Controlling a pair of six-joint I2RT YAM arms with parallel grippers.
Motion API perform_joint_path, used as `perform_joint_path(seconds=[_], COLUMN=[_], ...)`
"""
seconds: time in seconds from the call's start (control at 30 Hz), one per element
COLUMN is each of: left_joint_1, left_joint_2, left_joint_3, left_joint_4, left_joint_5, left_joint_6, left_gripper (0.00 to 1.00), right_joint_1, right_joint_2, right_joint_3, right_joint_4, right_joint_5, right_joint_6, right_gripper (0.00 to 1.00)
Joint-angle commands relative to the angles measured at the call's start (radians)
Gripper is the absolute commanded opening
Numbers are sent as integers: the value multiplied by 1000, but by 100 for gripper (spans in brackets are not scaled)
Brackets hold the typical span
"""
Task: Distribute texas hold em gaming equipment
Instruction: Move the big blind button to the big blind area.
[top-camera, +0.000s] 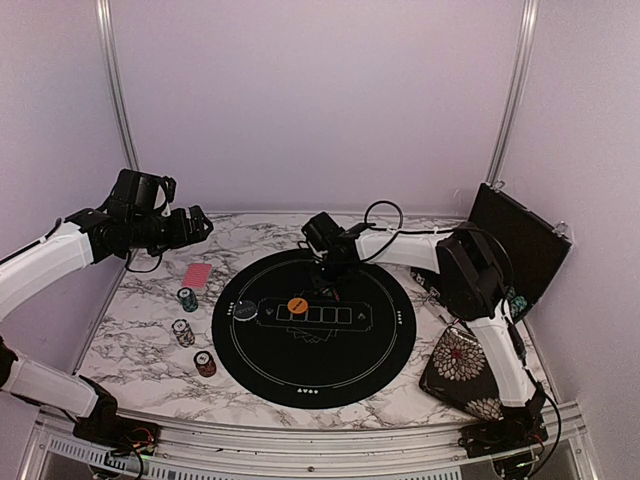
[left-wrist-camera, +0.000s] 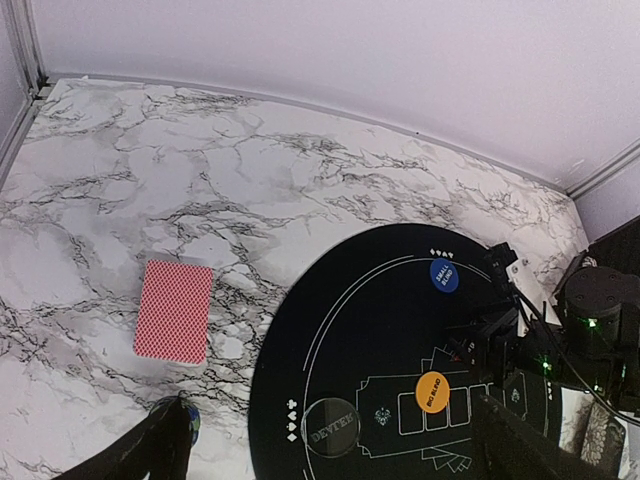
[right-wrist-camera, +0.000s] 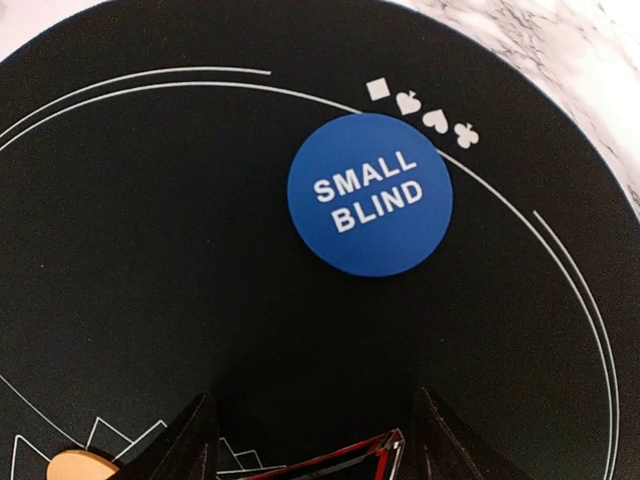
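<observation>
My right gripper (right-wrist-camera: 312, 400) is open, low over the far part of the round black mat (top-camera: 313, 380). The small red-edged black triangle (right-wrist-camera: 345, 465) lies on the mat between its fingers. Just beyond sits the blue "small blind" disc (right-wrist-camera: 370, 193). The orange "big blind" disc (top-camera: 297, 306) and the dark dealer disc (top-camera: 245, 311) rest on the mat's printed layout. Pink-red-backed cards (left-wrist-camera: 174, 310) lie on the marble left of the mat, with three chip stacks (top-camera: 187, 298) (top-camera: 183, 332) (top-camera: 205, 363) nearer the front. My left gripper (top-camera: 195, 225) hangs open and empty, high over the table's back left.
A floral square pouch (top-camera: 462, 372) lies at the front right of the marble table (top-camera: 130, 330). A black case (top-camera: 520, 245) stands open at the back right. White walls close the back and both sides.
</observation>
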Motion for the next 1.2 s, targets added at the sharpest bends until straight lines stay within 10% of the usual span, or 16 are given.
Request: perform_joint_path(seconds=[0.0,0.63,1.17], left_joint_1=[6,6,5], left_joint_2=[-12,-23,-17], left_joint_3=[-12,-16,-10], left_joint_4=[1,1,0], left_joint_5=[2,0,6], left_joint_6=[1,0,-2], left_gripper=[99,99,99], right_joint_1=[21,116,163], right_joint_2=[-14,65,2], right_joint_3=[-6,188,-5], right_joint_4=[-26,-92,-41], right_joint_5=[-16,-14,-51], right_joint_6=[4,-79,-36], right_gripper=[64,63,54])
